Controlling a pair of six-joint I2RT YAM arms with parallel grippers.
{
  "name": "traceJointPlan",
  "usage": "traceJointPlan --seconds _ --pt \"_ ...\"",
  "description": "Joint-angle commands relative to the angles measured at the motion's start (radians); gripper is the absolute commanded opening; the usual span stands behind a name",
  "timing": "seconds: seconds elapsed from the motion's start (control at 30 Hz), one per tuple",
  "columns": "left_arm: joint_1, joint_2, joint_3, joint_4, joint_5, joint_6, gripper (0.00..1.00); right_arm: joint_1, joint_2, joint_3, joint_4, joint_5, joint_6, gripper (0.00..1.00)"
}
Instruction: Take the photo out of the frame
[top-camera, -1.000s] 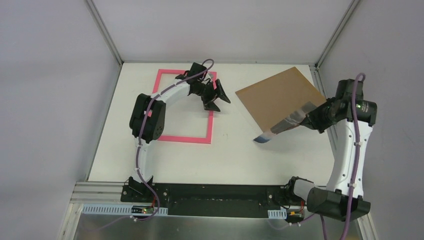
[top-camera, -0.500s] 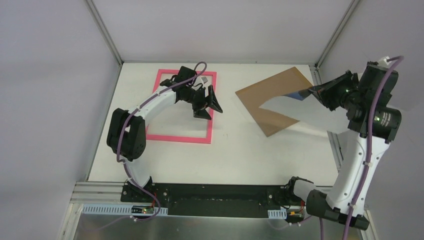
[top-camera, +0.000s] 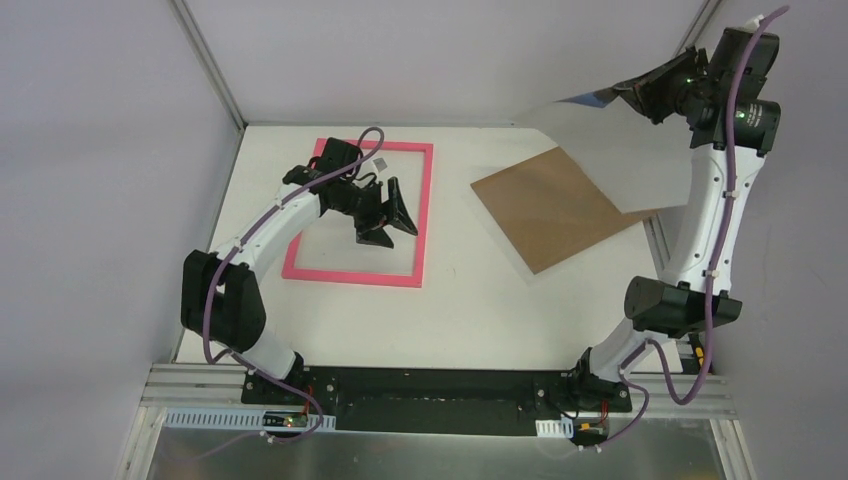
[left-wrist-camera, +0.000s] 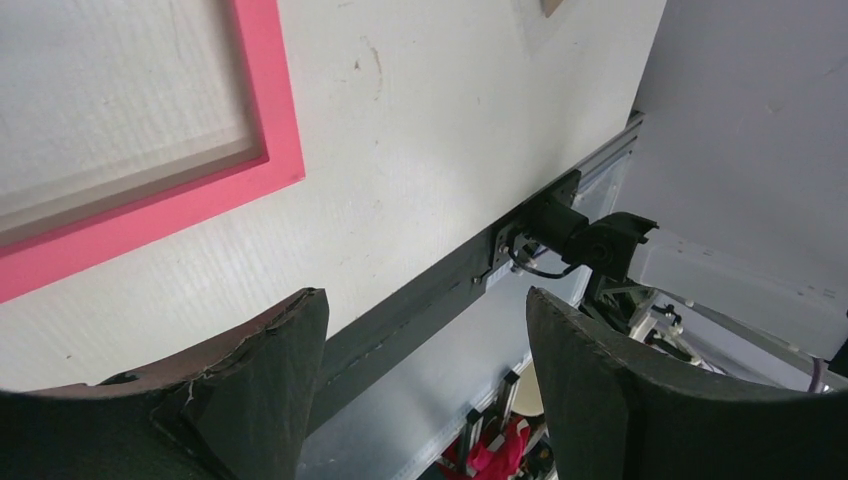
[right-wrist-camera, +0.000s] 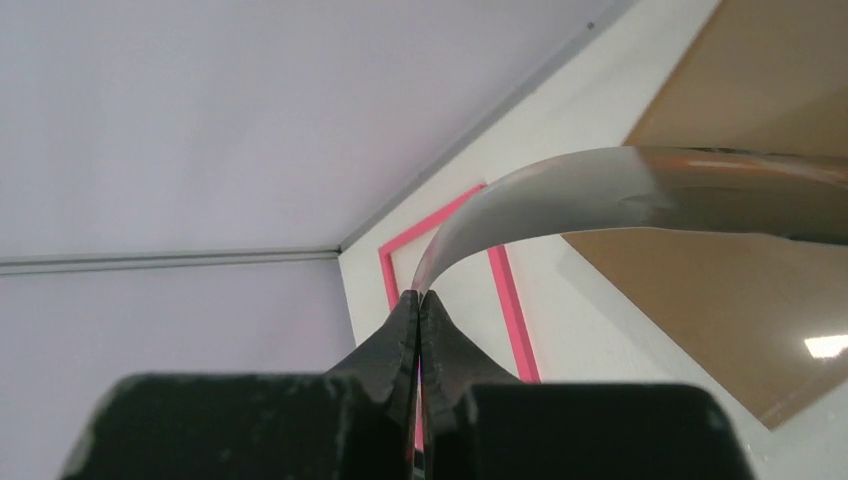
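Right gripper clamps the thin glossy photo sheet aloft above a brown square board; left gripper, fingers apart, hovers over the pink rectangular frame.

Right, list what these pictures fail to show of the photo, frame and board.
The photo: most of its picture. Top view shows mostly the pale back; right wrist view sees it curled, glare-washed, in the right hand.
The frame: part of its left side, behind the left arm in top view; left wrist view's edges leave one corner.
The brown board: its right edge, under the lifted photo in top view.
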Motion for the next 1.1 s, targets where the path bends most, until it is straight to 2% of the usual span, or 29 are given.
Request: traceJointPlan --seconds 0.0,0.07,0.13,0.3,0.4,0.47,0.6,0.67,0.87,1.07 --pt "0.015 -0.078 -0.033 -0.071 -0.029 0.051 0.74 0.006 0.046 0.152 0.083 -0.058 0.04 0.0" --pt "0.022 -0.085 -0.037 -0.086 -0.031 0.053 0.74 0.007 0.045 0.111 0.119 -0.06 0.048 0.0" --pt "0.025 -0.09 -0.038 -0.092 -0.031 0.053 0.74 0.01 0.01 -0.024 0.188 -0.065 0.058 0.0" --pt "0.028 -0.088 -0.033 -0.1 -0.021 0.047 0.74 0.013 -0.178 -0.636 0.503 -0.078 0.144 0.0" --pt "0.028 -0.092 -0.033 -0.102 -0.015 0.043 0.74 0.015 -0.23 -0.943 0.667 -0.059 0.179 0.0" --pt "0.028 -0.093 -0.034 -0.105 -0.012 0.041 0.74 0.013 -0.231 -1.111 0.76 -0.045 0.214 0.0" --pt "0.028 -0.096 -0.037 -0.112 -0.01 0.039 0.74 0.017 -0.262 -1.343 0.896 0.029 0.312 0.0" --pt "0.028 -0.099 -0.039 -0.116 -0.012 0.041 0.74 0.017 -0.274 -1.409 0.91 0.084 0.339 0.0" --pt "0.028 -0.109 -0.053 -0.129 -0.022 0.051 0.75 0.015 -0.257 -1.468 0.872 0.192 0.322 0.0" --pt "0.028 -0.109 -0.056 -0.137 -0.023 0.061 0.74 0.031 -0.141 -1.422 0.884 0.124 0.278 0.0"
